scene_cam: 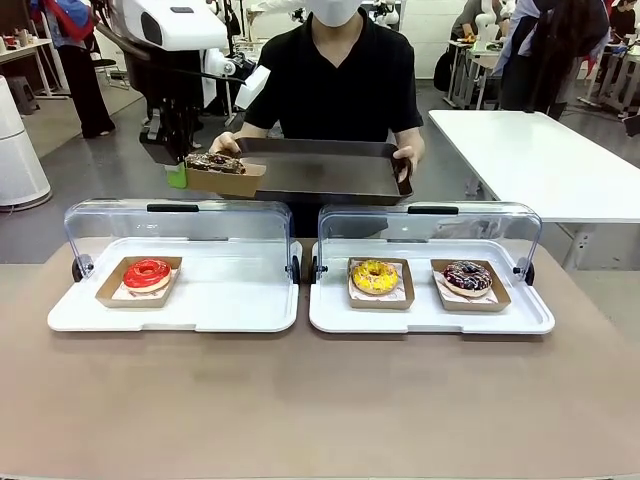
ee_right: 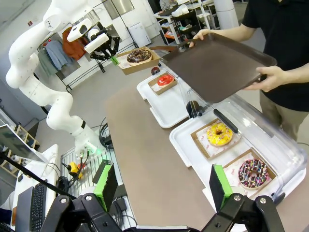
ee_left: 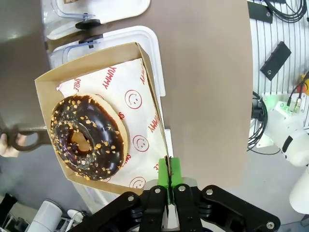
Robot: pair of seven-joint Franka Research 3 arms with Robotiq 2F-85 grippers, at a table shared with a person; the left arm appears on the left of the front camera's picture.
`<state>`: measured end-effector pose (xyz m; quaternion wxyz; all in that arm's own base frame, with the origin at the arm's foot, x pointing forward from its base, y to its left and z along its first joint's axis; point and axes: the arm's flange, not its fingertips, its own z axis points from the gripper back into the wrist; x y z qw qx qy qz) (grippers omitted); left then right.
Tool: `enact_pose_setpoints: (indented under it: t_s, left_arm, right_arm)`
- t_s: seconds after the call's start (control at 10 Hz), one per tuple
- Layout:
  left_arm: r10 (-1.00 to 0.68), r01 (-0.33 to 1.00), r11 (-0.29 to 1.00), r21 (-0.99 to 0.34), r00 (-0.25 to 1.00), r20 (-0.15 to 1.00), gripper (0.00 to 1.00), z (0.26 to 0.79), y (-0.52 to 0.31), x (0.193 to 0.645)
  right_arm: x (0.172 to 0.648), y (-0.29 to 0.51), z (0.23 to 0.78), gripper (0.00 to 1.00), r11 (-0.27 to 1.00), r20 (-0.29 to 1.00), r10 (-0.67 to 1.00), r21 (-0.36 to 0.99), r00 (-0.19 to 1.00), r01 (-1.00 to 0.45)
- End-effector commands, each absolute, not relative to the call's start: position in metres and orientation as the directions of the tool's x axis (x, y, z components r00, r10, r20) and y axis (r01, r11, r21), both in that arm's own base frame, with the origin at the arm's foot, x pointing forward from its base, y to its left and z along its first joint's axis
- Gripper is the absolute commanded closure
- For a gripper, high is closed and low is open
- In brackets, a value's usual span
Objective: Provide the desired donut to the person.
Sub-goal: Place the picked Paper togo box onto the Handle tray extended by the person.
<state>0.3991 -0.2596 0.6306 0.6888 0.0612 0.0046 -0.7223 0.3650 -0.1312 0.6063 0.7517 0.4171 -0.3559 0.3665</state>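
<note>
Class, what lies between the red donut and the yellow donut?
Front view: between red donut and yellow donut lie bare white tray floor and the two trays' neighbouring rims.

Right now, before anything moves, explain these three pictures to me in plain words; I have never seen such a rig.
Two white robot arms share a brown table with a person. The front picture looks across the table from between the arms; the other two come from cameras on each wrist, looking along that gripper's fingers. On the table, lids open, stand one white case with a red donut and another case with a yellow donut and a sprinkled donut. The left gripper is shut on the rim of a cardboard tray carrying a chocolate donut, at the edge of the dark tray the person holds out. The right gripper is open, empty, above the table.
</note>
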Motion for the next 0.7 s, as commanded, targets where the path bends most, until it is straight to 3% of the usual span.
enact_pose_setpoints:
  t_s: [0.0, 0.3, 0.6]
  left_arm:
    - [-0.994, 0.995, -0.052, 0.08, -0.044, -0.097, 1.0, 0.633, -0.26, 0.398]
    - [-0.995, 0.996, -0.051, 0.078, -0.044, -0.095, 0.99, 0.631, -0.26, 0.399]
    - [-0.992, 0.986, -0.028, 0.163, -0.008, -0.125, 0.99, 0.666, -0.278, 0.438]
  right_arm:
    - [0.365, -0.132, 0.607, 0.0, 0.372, 0.848, 0.246, 0.365, 0.47, -0.853]
    - [0.365, -0.132, 0.607, 0.0, 0.372, 0.848, 0.246, 0.365, 0.47, -0.853]
    - [0.365, -0.132, 0.607, 0.0, 0.372, 0.848, 0.246, 0.365, 0.47, -0.853]
